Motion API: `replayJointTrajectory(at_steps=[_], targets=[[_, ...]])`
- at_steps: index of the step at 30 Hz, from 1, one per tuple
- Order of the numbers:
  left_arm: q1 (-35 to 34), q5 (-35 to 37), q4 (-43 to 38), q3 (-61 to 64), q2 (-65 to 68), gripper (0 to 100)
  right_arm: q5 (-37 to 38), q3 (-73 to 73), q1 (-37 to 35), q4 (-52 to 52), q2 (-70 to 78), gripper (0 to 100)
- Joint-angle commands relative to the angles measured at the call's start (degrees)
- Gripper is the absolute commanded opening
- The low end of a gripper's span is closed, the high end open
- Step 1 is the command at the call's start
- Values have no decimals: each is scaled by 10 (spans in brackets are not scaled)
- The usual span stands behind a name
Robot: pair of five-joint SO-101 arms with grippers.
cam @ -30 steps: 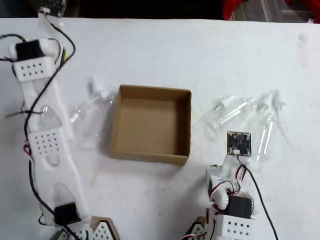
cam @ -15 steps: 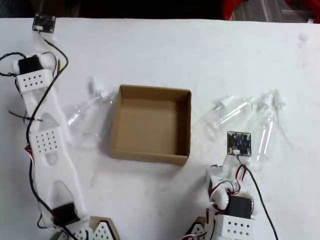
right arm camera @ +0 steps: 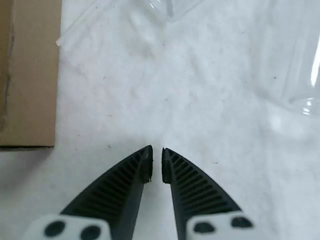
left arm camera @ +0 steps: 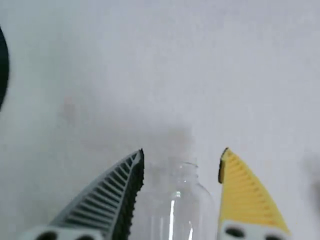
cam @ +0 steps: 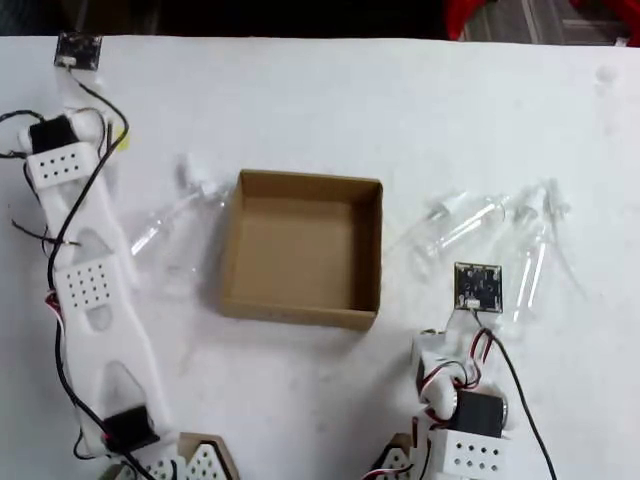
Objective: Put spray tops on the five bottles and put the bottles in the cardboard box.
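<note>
In the left wrist view my left gripper point(left arm camera: 181, 152) has a black finger and a yellow finger point(left arm camera: 245, 195) shut on a clear bottle point(left arm camera: 175, 205), whose open neck has no spray top. That arm point(cam: 85, 280) stretches along the table's left side. The open cardboard box point(cam: 300, 248) stands mid-table with nothing in it. Just left of it lies a clear bottle point(cam: 165, 225) with a white spray top point(cam: 190, 175) at its far end. Right of the box lies a cluster of clear bottles point(cam: 470, 225). My right gripper point(right arm camera: 156, 150) is shut on nothing, over bare table near them.
In the right wrist view the box wall point(right arm camera: 25, 75) is to one side and a clear bottle point(right arm camera: 305, 60) to the other. The right arm point(cam: 460, 400) sits at the near edge. The white table point(cam: 330, 100) ends at a dark far edge.
The left arm's wrist has shifted left and slightly toward the near side with the bottle. The right arm, box and lying bottles have not moved.
</note>
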Motion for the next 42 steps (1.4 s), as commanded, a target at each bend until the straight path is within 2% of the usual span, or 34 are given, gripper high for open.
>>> replayJointTrajectory(at_steps=[1, 6, 8, 11, 14, 20, 26, 29, 31, 38, 42], targets=[[-9, 3, -62, 44, 0, 233, 6, 5, -2, 3, -3, 16], [-2, -10, -32, 56, 0, 233, 6, 5, -2, 3, -3, 16], [6, -36, -19, 59, 0, 227, 6, 5, -2, 3, -3, 16], [15, -115, -4, 60, 5, 117, 6, 5, -1, 3, -3, 16], [14, -129, 8, 56, 0, 25, 6, 5, 0, 3, -3, 16], [18, -131, 113, -22, -6, 70, 6, 5, -1, 3, -3, 16], [30, -160, 196, -45, -65, 20, 6, 5, -1, 3, -3, 16], [49, -138, 258, -47, -117, 23, 6, 5, 0, 3, -3, 16], [58, -104, 261, -46, -156, 23, 6, 5, 0, 3, -3, 16], [86, 113, 264, -32, -306, 23, 6, 5, 1, 3, -3, 16], [109, 171, 264, 41, -422, 23, 6, 5, 1, 3, -3, 16]])
